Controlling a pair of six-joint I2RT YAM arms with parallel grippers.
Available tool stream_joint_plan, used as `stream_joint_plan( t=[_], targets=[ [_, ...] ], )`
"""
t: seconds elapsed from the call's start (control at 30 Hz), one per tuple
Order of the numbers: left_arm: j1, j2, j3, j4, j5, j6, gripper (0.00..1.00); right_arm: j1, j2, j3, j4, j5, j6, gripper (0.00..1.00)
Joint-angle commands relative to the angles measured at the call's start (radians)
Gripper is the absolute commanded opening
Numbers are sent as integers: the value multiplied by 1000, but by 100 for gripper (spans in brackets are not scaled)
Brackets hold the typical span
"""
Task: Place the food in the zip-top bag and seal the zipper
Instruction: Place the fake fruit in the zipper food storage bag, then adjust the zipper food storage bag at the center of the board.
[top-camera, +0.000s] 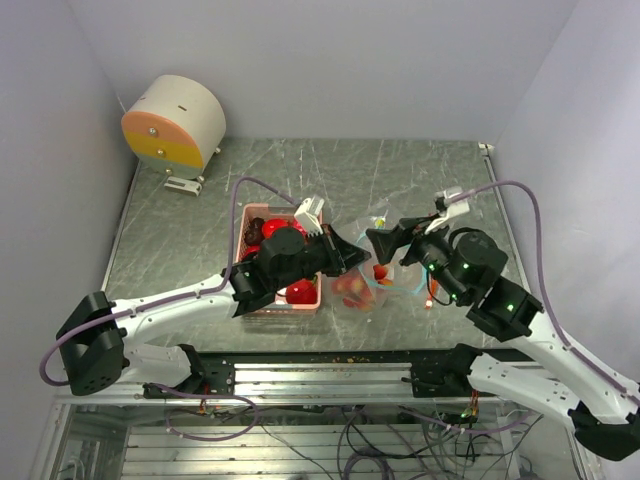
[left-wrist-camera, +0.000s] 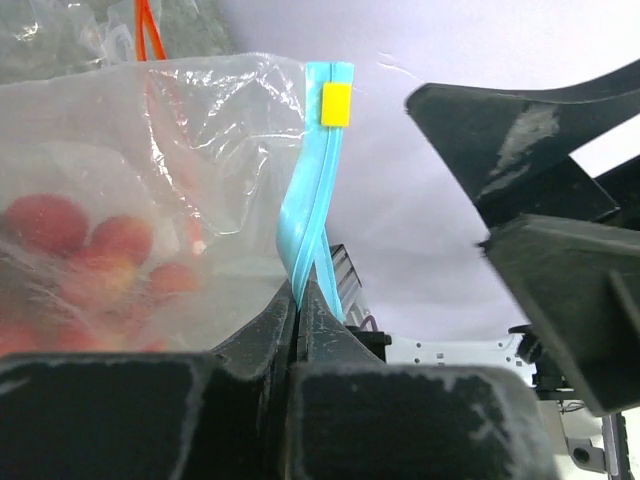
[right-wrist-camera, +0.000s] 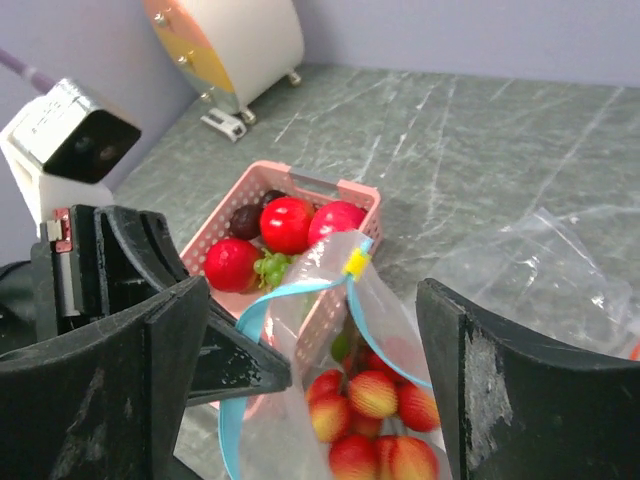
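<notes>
**A:** What is the left gripper (left-wrist-camera: 300, 300) doing?

**B:** Its jaws are pressed together on the blue zipper (left-wrist-camera: 312, 200) of the zip-top bag (left-wrist-camera: 200, 130). In the left wrist view the strip rises from between the fingertips at lower centre. The yellow slider (left-wrist-camera: 336, 104) sits at its top end.

**A:** And the right gripper (right-wrist-camera: 312, 300)?

**B:** Its jaws are spread wide, with one finger at the lower left of its own view and the other at the lower right. Nothing is clamped between them. The bag's mouth shows in the gap, beyond the fingers.

**A:** Is the mouth closed?

**B:** No. The two blue strips bow apart into a loop and meet at the slider at the far end.

**A:** Where is the food?

**B:** It is in two places. A cluster of small red-orange tomatoes (right-wrist-camera: 372, 395) lies inside the bag, at the bottom centre of the right wrist view. The red balls (right-wrist-camera: 287, 222) and a green grape bunch (right-wrist-camera: 268, 268) are in the pink tray (right-wrist-camera: 360, 195), just left of the bag. There is also a dark item in the tray that I cannot identify.

**A:** How does it look from overhead?

**B:** The bag lies at the centre of the grey table (top-camera: 420, 180), between the two gripper tips. The tray touches its left side and is mostly under the left arm. A cream drum (top-camera: 175, 122) with an orange and yellow face stands at the upper left, well apart.
</notes>
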Motion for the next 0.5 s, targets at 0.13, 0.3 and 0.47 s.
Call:
stream_joint_plan(
  t=[0.13,0.3,0.47],
  targets=[
    [10,-48,47,-43,-41,51,7,-3,-20,57,-278,274,171,77],
    [9,-100,67,-106,-77,86,7,-4,20,26,-378,229,222,77],
    [10,-121,75,-125,-72,96,7,-4,16,-30,-384,221,233,76]
  ],
)
